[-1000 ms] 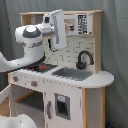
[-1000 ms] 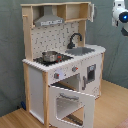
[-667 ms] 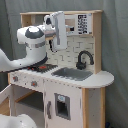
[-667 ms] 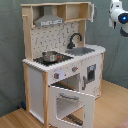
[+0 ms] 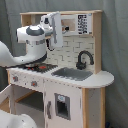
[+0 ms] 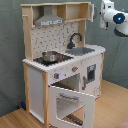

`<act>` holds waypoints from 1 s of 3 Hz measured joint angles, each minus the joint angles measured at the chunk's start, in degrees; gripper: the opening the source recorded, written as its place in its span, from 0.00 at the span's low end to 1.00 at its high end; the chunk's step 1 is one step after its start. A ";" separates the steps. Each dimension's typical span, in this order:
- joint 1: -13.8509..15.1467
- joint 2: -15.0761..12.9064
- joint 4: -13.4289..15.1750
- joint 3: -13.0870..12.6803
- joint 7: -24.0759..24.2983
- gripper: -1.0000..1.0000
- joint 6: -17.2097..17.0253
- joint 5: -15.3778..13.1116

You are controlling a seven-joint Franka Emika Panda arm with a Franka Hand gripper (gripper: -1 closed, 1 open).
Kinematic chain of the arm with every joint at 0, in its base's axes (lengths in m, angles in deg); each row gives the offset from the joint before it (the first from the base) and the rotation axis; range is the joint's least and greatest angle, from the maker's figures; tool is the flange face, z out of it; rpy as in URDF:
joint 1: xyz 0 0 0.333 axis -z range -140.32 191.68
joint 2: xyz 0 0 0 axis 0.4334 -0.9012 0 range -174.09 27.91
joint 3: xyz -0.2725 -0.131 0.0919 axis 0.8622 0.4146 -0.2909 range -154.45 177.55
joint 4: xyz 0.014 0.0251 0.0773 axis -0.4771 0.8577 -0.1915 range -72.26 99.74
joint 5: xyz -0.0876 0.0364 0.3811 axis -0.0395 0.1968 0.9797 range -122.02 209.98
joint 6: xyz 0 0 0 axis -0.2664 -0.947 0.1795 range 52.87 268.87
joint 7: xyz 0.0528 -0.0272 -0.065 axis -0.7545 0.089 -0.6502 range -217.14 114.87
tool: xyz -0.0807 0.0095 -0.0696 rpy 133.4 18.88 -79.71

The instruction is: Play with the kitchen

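Observation:
The kitchen [image 6: 60,70] is a toy of white panels and pale wood, seen in both exterior views. It has a grey hood [image 6: 48,21], a dotted backsplash, a black faucet [image 6: 75,39] over the sink [image 6: 82,50], and a small pot [image 6: 50,56] on the stovetop. Its oven door [image 6: 72,102] hangs open, swung out sideways. In the first exterior view the kitchen [image 5: 75,85] shows its faucet [image 5: 84,59] and sink [image 5: 72,74]. My gripper [image 5: 56,30] is up at the top shelf, by the small door on the right. In the second exterior view my gripper [image 6: 102,11] hangs by the kitchen's upper right corner.
The white arm [image 5: 32,42] fills the first exterior view's left, over the stovetop side. A grey curtain backs the scene. A wooden floor [image 6: 112,107] lies around the kitchen. A small door [image 6: 91,11] stands at the top right cupboard.
The arm has shifted slightly toward the kitchen's top shelf. The kitchen and its open oven door have not moved.

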 joint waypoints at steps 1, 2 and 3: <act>0.01 -2.99 -3.88 -3.56 0.16 0.00 0.03 0.02; 0.01 -6.49 -7.61 -6.57 1.13 0.00 0.23 0.03; 0.01 -10.74 -11.20 -8.60 1.30 0.00 0.24 0.03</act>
